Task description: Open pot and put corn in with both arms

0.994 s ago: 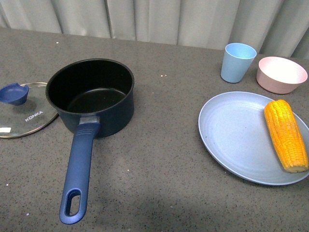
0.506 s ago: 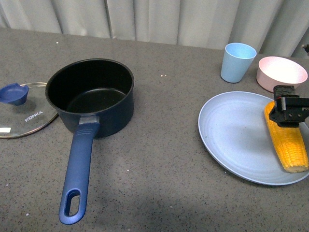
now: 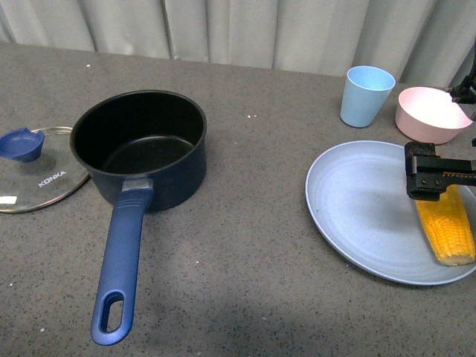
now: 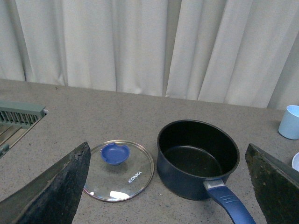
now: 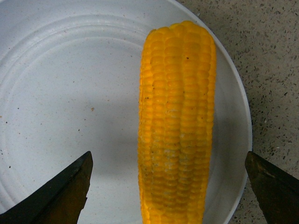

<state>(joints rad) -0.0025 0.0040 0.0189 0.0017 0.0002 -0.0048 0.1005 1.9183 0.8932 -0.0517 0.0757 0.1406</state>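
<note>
The right claw (image 5: 168, 161) is spread wide, and its two dark fingers (image 5: 60, 191) stand on either side of the corn cob (image 5: 177, 121) with clear gaps to it, so nothing is pinched. In the front view the claw's black body hangs over the far end of the cob and hides it. Whether it touches the kernels from above cannot be told.

The cob lies along the right part of a pale blue plate (image 3: 357, 208), its near end close to the rim. Just beyond the plate stands a pink bowl (image 3: 431, 113), and to the left of that a light blue cup (image 3: 367, 95).

The left claw (image 4: 167, 145) is also spread and holds nothing. It is raised over the tabletop (image 3: 245, 245), facing forward, with the pot and lid in view between its fingers.

The dark navy saucepan (image 3: 141, 145) sits open and empty, well apart from the plate, on the left of the tabletop. Its long blue handle (image 3: 123, 260) points toward the robot. A glass lid (image 3: 44, 186) with a blue knob (image 3: 21, 143) lies flat just beside the pot on its left.
</note>
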